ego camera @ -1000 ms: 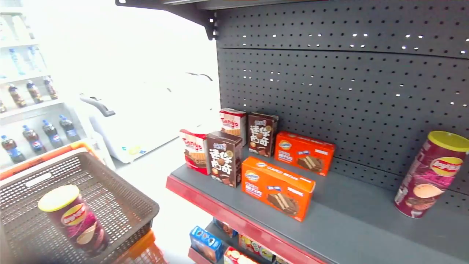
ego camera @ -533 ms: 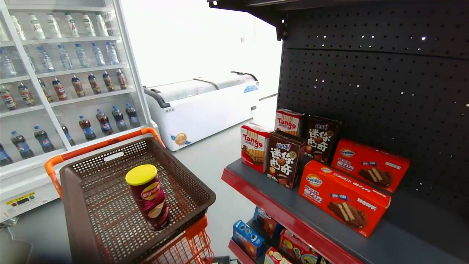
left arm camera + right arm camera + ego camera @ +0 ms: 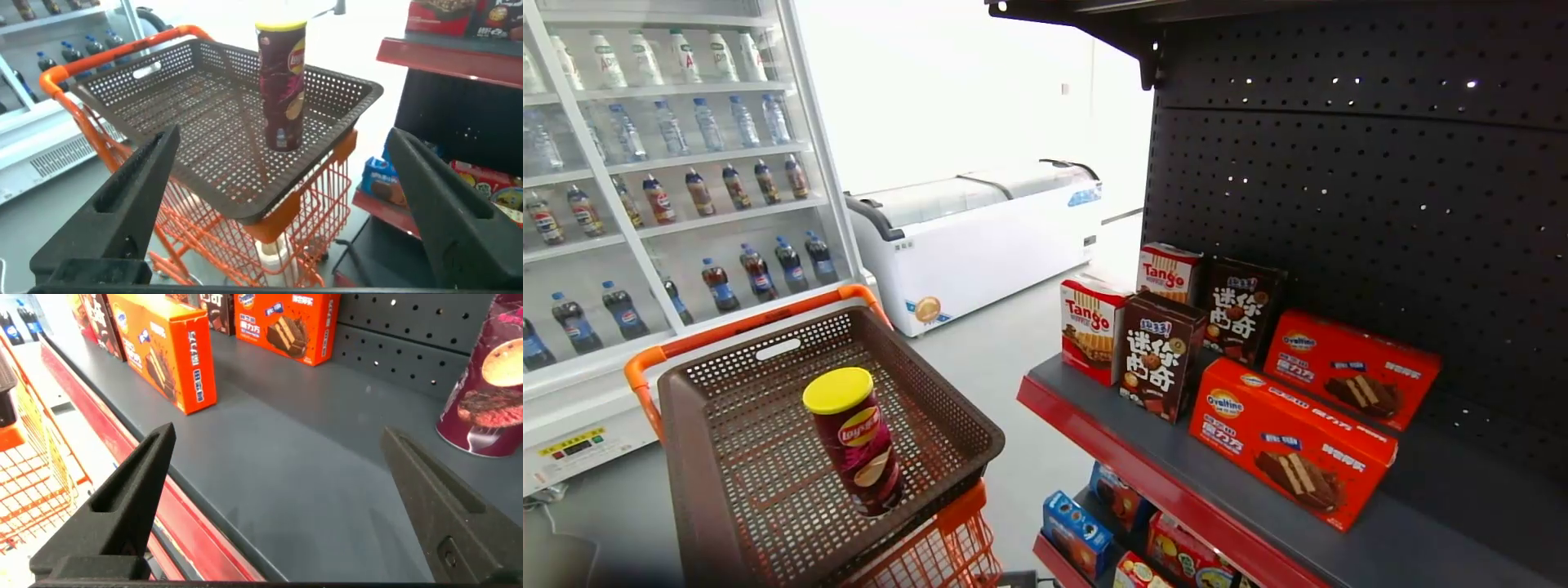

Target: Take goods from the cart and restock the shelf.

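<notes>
A maroon chip can (image 3: 854, 441) with a yellow lid stands upright in the brown mesh basket (image 3: 727, 358) of the orange cart, left of the shelf. In the left wrist view my left gripper (image 3: 282, 135) is open and empty, hanging short of the basket, apart from the chip can (image 3: 282, 82). My right gripper (image 3: 279, 433) is open and empty over the bare grey shelf board (image 3: 310, 465). A second chip can (image 3: 486, 384) stands on that board by the pegboard, beyond orange boxes (image 3: 167, 347). In the head view, orange boxes (image 3: 1290, 441), brown boxes (image 3: 1160, 355) and red-and-white boxes (image 3: 1090, 327) line the shelf (image 3: 1347, 559).
A glass-door drinks fridge (image 3: 670, 180) stands behind the cart and a white chest freezer (image 3: 980, 237) farther back. The shelf has a red front edge (image 3: 1135, 474); a lower shelf holds several packets (image 3: 1078, 531). Another shelf board (image 3: 1078, 12) hangs overhead.
The head view swung left earlier and then held still, bringing the cart and fridge further into the picture and the shelf's chip can out of it. The goods themselves have not moved.
</notes>
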`<state>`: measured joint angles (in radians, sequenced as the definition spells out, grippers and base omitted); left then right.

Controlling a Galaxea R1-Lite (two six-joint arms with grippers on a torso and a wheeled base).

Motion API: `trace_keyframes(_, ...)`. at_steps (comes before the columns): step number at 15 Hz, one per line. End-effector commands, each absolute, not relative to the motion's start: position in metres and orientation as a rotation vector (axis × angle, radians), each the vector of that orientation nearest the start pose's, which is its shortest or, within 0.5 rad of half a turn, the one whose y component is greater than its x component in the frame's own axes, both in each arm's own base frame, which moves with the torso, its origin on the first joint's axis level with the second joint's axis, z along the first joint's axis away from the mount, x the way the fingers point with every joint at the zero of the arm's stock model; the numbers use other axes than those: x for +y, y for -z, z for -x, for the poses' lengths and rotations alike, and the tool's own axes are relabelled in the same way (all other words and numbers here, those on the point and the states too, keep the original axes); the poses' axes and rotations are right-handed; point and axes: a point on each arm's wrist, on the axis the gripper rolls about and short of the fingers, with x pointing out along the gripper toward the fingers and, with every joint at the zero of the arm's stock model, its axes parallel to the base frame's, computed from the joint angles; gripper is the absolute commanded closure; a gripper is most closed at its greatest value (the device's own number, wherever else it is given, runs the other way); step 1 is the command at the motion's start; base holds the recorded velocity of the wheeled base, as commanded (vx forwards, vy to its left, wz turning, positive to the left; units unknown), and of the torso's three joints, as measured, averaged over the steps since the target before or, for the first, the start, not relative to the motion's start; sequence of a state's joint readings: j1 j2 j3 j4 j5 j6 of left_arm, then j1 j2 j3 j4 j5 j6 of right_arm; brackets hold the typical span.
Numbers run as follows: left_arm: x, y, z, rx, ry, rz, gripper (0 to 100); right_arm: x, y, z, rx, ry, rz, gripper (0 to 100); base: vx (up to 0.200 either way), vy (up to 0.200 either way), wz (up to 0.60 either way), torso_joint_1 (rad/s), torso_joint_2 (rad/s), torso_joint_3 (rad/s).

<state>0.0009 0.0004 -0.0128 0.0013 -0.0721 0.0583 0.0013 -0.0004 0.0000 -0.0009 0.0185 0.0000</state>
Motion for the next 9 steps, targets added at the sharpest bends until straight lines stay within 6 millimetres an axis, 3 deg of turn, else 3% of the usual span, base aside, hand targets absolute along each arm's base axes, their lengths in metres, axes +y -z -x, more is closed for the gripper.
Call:
trace_keyframes(1, -0.002, -0.115, 0.017, 0.038, 0.145, -0.112, 0, 0.000, -0.076, 0.023, -0.002, -0.020, 0.000, 0, 0.000, 0.000, 0.00, 0.000, 0.00, 0.000)
trace_keyframes(3, -0.002, -0.148, -0.008, 0.158, 0.112, -0.110, 0, 0.000, -0.076, 0.023, -0.002, -0.020, 0.000, 0, 0.000, 0.000, 0.00, 0.000, 0.00, 0.000)
trace_keyframes(6, -0.002, -0.178, -0.049, 0.280, 0.079, -0.123, 0, 0.000, -0.076, 0.023, -0.002, -0.020, 0.000, 0, 0.000, 0.000, 0.00, 0.000, 0.00, 0.000)
trace_keyframes(7, -0.003, -0.186, -0.062, 0.309, 0.083, -0.125, 0, 0.000, -0.076, 0.023, -0.002, -0.020, 0.000, 0, 0.000, 0.000, 0.00, 0.000, 0.00, 0.000)
trace_keyframes(9, 0.000, -0.184, -0.083, 0.398, 0.037, -0.116, 0, 0.000, -0.076, 0.023, -0.002, -0.021, 0.000, 0, 0.000, 0.000, 0.00, 0.000, 0.00, 0.000)
